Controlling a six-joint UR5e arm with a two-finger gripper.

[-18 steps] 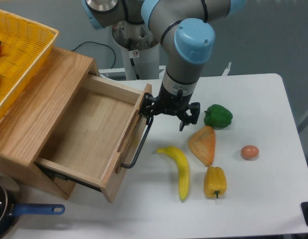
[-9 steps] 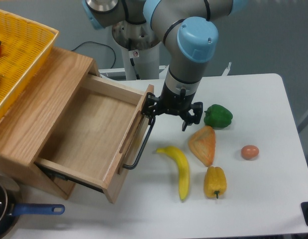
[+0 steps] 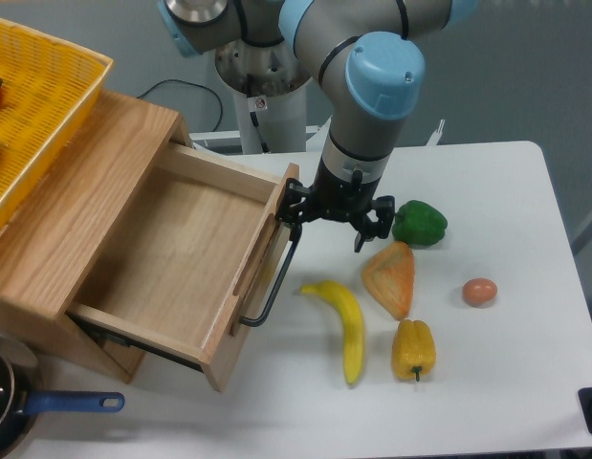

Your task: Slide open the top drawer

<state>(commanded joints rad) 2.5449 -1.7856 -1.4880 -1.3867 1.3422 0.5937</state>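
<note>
On the counter (image 3: 487, 382), the top drawer (image 3: 171, 258) is sitting pulled well out — its black bar handle (image 3: 274, 279) is hooked by one finger of the spread end effector (image 3: 336, 212); overpulling risks derailing it.

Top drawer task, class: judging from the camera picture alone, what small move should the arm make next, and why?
Probably keep drawing the bar handle a little further out. The top drawer already stands well open, its inside bare, and the gripper is at the handle's upper end. Go gently: the banana lies close ahead.
</note>
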